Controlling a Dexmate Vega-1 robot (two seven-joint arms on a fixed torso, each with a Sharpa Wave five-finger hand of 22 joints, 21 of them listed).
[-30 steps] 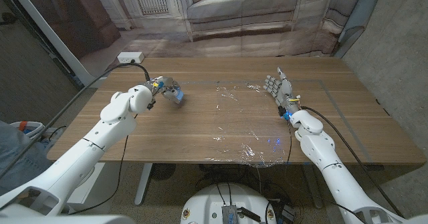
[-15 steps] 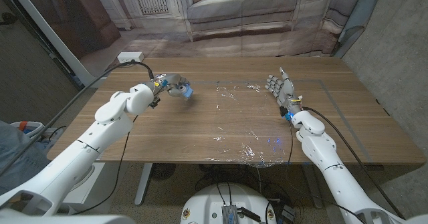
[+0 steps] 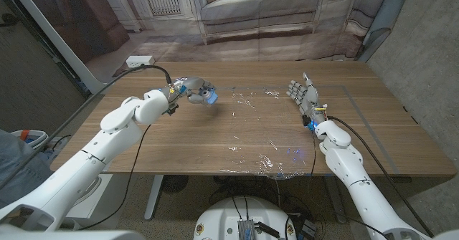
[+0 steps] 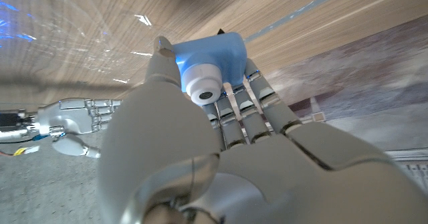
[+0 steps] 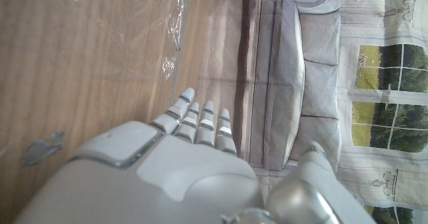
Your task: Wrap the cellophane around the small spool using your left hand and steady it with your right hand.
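The small blue spool (image 3: 208,95) is gripped by the left hand (image 3: 188,92) above the far left of the surface (image 3: 179,136). Clear cellophane (image 3: 262,129) is spread flat mid-surface. The right hand (image 3: 302,94) is held open with fingers spread, beside the sheet's far right edge.

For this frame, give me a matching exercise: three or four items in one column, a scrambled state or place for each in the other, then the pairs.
Column A
1. small blue-and-white spool
2. clear crinkled cellophane sheet
3. left hand
4. right hand

Column B
a. spread on the wooden table between the two arms
b. open, holding nothing, at the sheet's edge
c. held above the table in a hand
d. gripping the spool

Pairs: 1-c, 2-a, 3-d, 4-b
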